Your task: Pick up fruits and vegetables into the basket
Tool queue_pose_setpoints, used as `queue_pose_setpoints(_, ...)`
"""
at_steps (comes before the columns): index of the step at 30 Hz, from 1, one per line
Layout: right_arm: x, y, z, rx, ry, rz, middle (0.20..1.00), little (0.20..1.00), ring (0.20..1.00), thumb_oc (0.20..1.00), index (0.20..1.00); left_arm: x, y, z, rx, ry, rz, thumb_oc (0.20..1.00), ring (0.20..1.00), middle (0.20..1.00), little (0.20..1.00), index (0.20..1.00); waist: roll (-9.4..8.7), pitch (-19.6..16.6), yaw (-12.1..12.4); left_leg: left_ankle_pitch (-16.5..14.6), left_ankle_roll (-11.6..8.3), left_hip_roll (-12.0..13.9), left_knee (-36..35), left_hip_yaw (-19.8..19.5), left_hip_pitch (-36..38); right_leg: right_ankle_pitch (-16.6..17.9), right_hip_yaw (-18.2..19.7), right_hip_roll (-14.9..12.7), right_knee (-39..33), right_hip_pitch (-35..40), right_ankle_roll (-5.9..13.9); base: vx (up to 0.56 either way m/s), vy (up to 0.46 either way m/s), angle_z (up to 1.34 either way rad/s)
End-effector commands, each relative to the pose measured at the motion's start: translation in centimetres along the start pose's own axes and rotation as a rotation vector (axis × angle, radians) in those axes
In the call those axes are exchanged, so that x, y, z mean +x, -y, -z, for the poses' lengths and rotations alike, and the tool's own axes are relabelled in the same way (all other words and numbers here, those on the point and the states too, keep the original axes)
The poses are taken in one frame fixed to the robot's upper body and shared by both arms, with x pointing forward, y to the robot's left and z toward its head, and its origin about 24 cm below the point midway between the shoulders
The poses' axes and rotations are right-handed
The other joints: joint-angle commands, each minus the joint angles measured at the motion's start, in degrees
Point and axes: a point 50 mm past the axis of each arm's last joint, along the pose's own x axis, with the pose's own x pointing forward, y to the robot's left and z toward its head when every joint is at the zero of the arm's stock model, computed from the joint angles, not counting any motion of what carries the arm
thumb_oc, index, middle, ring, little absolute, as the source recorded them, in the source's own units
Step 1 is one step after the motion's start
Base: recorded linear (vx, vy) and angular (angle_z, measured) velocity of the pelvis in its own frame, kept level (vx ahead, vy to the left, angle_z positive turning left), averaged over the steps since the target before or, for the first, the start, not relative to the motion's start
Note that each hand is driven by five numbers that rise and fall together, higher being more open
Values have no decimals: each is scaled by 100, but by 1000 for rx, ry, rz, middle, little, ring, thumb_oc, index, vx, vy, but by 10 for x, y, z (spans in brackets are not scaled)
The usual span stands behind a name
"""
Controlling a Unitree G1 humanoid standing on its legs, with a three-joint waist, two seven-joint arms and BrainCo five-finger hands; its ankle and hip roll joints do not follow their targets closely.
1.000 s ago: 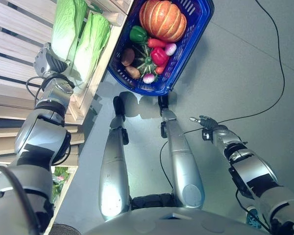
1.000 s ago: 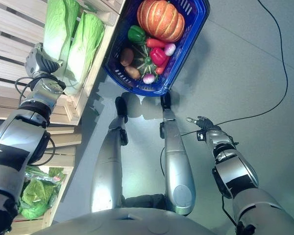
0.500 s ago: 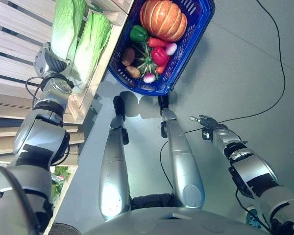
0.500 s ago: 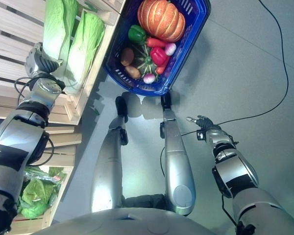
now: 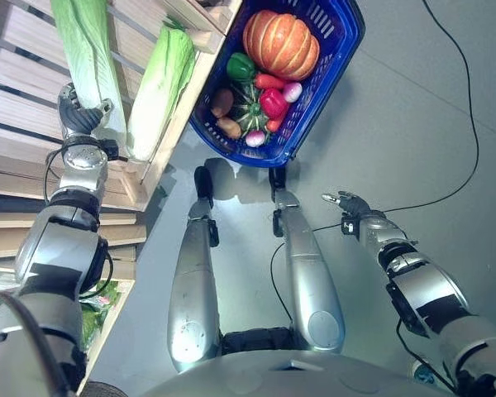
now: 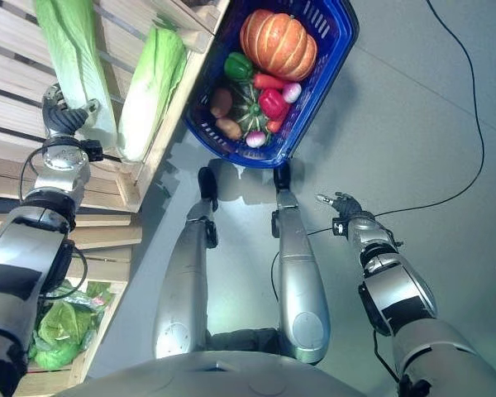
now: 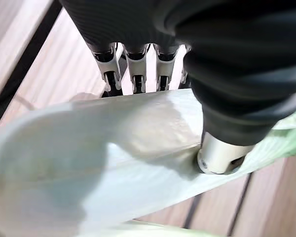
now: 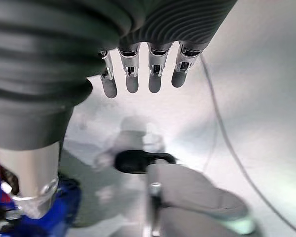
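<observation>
My left hand (image 5: 78, 117) is shut on the pale stem end of a long green napa cabbage (image 5: 84, 56), which stands out from the wooden shelf (image 5: 21, 91). In the left wrist view the white stem (image 7: 113, 143) lies between the fingers (image 7: 135, 64) and the thumb (image 7: 222, 153). A second napa cabbage (image 5: 161, 87) rests on the shelf edge beside it. The blue basket (image 5: 337, 62) sits on the floor, holding a pumpkin (image 5: 281, 43), a green pepper (image 5: 240, 66), a red pepper (image 5: 274, 102) and other vegetables. My right hand (image 5: 347, 203) hangs open over the floor, holding nothing.
The slatted wooden shelf runs along the left side, its corner (image 5: 136, 186) close to the basket. Bagged leafy greens (image 6: 62, 327) lie on a lower level at the bottom left. Grey floor (image 5: 413, 107) spreads to the right of the basket.
My left hand has pulled the held cabbage away from the second one, off to the left and up. The right hand has stayed in place.
</observation>
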Motion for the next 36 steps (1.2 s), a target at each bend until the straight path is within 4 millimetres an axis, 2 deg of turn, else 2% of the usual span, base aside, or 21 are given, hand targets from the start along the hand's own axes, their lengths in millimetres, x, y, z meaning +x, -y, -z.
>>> queue_pose_setpoints(1,-7,28,13,82,64,98,1000,1000,1000,1000,1000,-15,27,-12,-196,131,81,200,200,200,200,200,61,-173,109,-289,122,-325,87,45,-31,-171,-315,192,-142,273,29,-7,-35,0)
queue_pose_setpoints(4,-8,27,-1,135,150,110,1000,1000,1000,1000,1000,-25,33,-16,-217,190,108,200,200,200,200,200,86,-173,165,-282,135,-336,31,30,7,-162,-331,191,-188,322,32,-16,-50,3)
queue_pose_setpoints(7,-11,23,-23,205,265,108,1000,1000,1000,1000,1000,-36,38,-18,-232,250,138,200,200,200,200,200,110,-173,230,-284,145,-357,-14,4,51,-164,-368,181,-219,380,31,-10,-41,8)
queue_pose_setpoints(13,-26,8,-63,295,488,60,1000,1000,1000,1000,1000,-58,52,-26,-182,377,221,200,200,200,200,200,153,-173,268,-303,152,-377,-87,-5,169,-185,-409,159,-263,500,41,0,0,0)
queue_pose_setpoints(23,-52,-9,-101,364,707,-89,1000,1000,1000,1000,1000,-77,65,-53,-25,595,362,200,200,200,200,200,212,-173,246,-202,150,-369,-241,50,251,-111,-482,103,-377,575,73,-1,0,0)
queue_pose_setpoints(36,-84,-45,-126,361,824,-379,1000,1000,1000,1000,1000,-105,83,-83,152,863,510,200,200,200,200,200,220,-173,207,-172,154,-330,-357,134,334,-79,-486,64,-475,632,131,0,0,0)
